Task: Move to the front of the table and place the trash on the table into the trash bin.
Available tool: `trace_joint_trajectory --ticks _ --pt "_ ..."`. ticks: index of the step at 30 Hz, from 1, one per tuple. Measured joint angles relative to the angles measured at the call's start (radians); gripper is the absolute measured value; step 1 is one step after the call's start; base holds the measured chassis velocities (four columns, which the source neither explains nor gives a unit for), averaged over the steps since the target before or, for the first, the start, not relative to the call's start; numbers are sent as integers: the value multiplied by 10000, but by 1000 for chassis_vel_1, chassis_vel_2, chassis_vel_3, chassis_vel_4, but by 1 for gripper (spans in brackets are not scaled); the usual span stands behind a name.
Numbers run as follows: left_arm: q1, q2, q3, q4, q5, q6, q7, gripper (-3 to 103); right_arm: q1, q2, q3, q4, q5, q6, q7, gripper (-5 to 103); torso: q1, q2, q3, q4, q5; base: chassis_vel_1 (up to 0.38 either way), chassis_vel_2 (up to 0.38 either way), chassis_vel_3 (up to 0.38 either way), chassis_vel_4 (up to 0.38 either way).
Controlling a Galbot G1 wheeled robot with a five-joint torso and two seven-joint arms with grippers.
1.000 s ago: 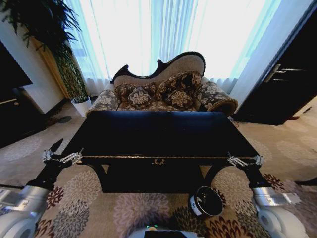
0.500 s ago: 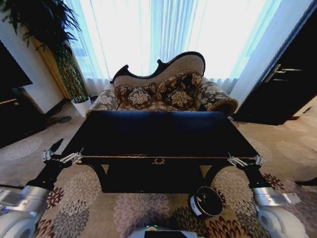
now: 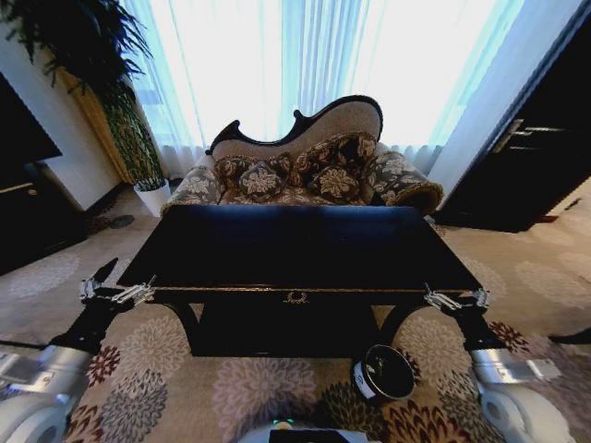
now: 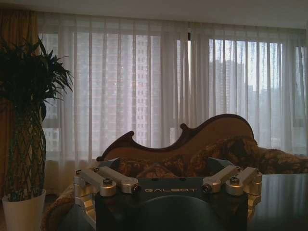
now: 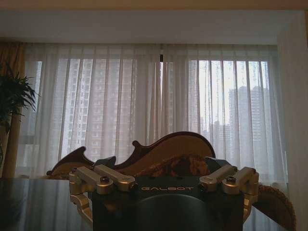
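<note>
My head cam looks forward and down over the table [image 3: 295, 247]. Each wrist cam sits right behind its own claw, near tabletop height, facing the curtains. All three share the sofa [image 3: 305, 171] [image 4: 192, 149] [image 5: 168, 154] beyond the claws.

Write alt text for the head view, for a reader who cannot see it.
A glossy black table stands just ahead of the robot, with the left gripper open off its left front corner and the right gripper open off its right front corner. A small dark trash bin sits on the patterned carpet in front; a sofa stands behind.
</note>
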Motion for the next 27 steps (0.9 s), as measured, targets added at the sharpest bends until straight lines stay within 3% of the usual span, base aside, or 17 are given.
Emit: trace_joint_trajectory --ticks 27 --pt "0 0 0 0 0 0 0 100 0 1 0 -1 0 10 0 100 -1 0 -1 0 0 45 -49 -44 41"
